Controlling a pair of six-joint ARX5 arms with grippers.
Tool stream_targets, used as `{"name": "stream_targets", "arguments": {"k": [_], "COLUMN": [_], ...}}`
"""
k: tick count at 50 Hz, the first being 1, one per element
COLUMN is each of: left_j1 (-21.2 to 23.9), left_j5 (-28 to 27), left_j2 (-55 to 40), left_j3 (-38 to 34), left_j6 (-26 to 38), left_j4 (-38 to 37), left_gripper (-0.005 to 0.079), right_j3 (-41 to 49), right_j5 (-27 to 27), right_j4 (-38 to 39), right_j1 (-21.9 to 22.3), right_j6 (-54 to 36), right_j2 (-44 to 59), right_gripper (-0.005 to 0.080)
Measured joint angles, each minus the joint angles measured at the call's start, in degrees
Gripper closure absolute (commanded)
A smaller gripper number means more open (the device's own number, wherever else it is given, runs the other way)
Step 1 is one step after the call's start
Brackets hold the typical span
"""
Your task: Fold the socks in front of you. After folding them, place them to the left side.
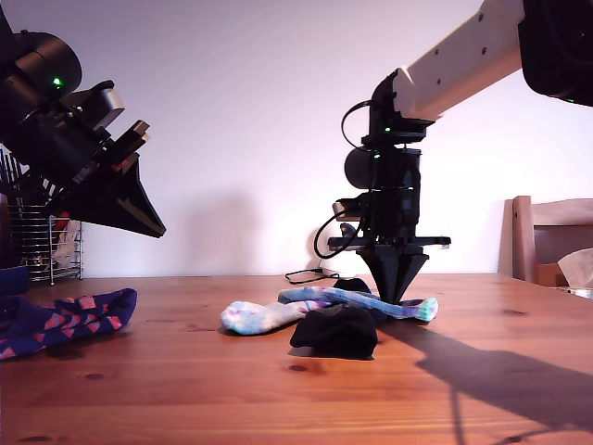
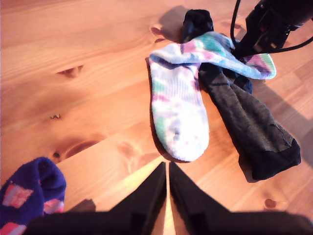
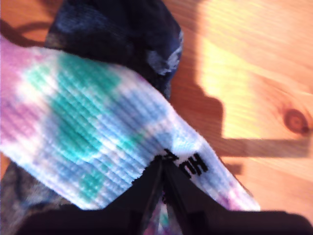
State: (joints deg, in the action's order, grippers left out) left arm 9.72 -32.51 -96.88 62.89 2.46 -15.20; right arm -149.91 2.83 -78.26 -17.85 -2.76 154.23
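Second gripper [image 3: 163, 169], jaws together, pinches the pastel tie-dye ribbed sock [image 1: 269, 315]; lifting risks dragging the dark grey sock [image 1: 335, 331] beneath.

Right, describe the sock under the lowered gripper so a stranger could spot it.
On the wooden table, find the sock pile mid-table, where my second gripper comes down. The tie-dye sock lies across a black sock. It alone is pastel mint, pink and white.
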Motion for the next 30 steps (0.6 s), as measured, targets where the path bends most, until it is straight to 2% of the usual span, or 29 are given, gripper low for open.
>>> {"name": "stream_targets", "arguments": {"k": [14,23,30], "left_j1": [0.3,0.9,1.1], "left_j5": [-0.8,-0.9,-0.9], "left_j2": [0.0,0.0,0.0], "left_j3": [0.0,0.2,0.3], "left_j6": [-0.5,-0.6,-0.6], "left_j4": [3.3,3.3,3.4], "left_gripper": [0.0764,0.0764,0.0764], "right_j3": [0.0,0.1,0.1], "right_j5": [5.0,5.9,6.9], "right_j4": [2.3,12.8,26.2], "right_j1": [0.9,0.9,0.8], "right_j6": [0.0,-0.3,-0.3], "right_j2": [-0.5,-2.7,-4.9], "right_gripper": [0.0765,0.0765,0.0765]}}
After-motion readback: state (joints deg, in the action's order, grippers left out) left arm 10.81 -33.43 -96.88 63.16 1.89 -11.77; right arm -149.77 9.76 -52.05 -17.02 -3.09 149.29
